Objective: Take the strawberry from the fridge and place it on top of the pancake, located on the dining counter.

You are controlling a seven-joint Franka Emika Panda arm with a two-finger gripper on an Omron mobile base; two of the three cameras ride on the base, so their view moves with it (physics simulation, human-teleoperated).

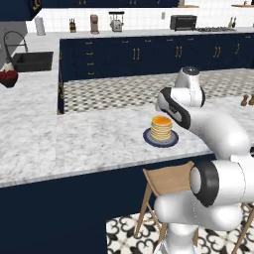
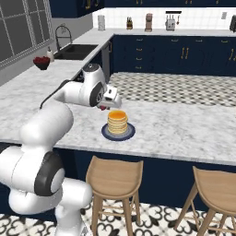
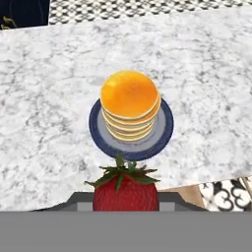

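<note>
Hand view, left to right: bare marble of the table (image 3: 44, 98), then the pancake (image 3: 130, 98) stacked on its dark blue plate (image 3: 165, 129) near centre, more marble beyond, and a sliver of patterned floor at the lower right corner. Below the plate the strawberry (image 3: 126, 191) sits clamped in the hand, green leaves toward the stack.

Right base view: arm coming in from the left, the hand (image 2: 104, 108) closed on the fruit, a speck of red at its tip, just beside and slightly above the stack's left edge. Two wooden stools (image 2: 115, 177) stand under the table edge.

Left base view: sink and a bowl of red fruit (image 1: 7, 78) far left, pancake mid-frame, arm to its right hiding the fingers.

Step in hand, as I judge it: carry is near done, fruit short of the stack, not over it. Next move calls for a small advance to centre the berry above the top pancake, a short lowering, then release. Risk: the berry rolling off the glossy top.
</note>
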